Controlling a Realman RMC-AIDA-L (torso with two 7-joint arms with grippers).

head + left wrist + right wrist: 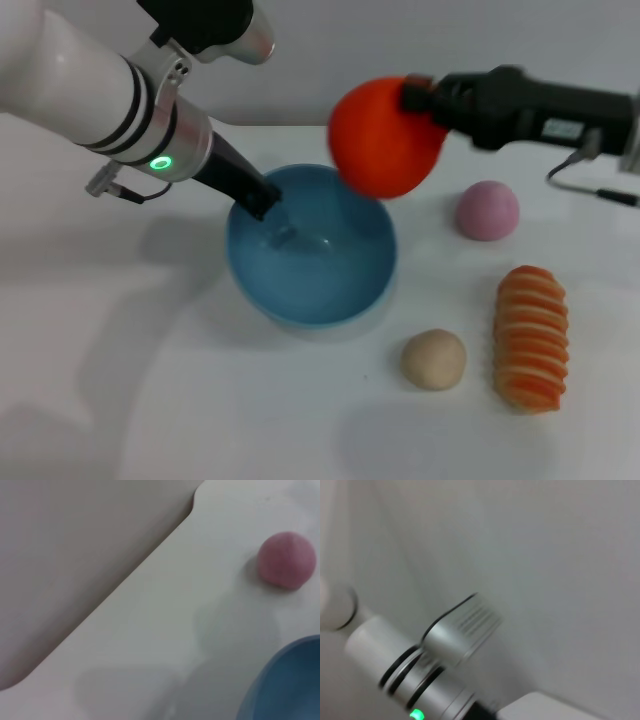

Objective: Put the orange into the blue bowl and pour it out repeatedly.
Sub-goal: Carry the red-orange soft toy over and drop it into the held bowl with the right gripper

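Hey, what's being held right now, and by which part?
The right tool grips the orange by its upper right side; the left tool holds the blue bowl by its rim.

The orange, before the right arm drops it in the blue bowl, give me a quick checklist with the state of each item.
1. orange held by the right gripper: ok.
2. Orange over the blue bowl: cannot tell; it hangs above the far right rim, not the middle.
3. Bowl empty: ok.
4. Bowl steadied by the left gripper at its far-left rim: ok.
5. pink ball, beige ball and striped roll apart from the bowl: ok.
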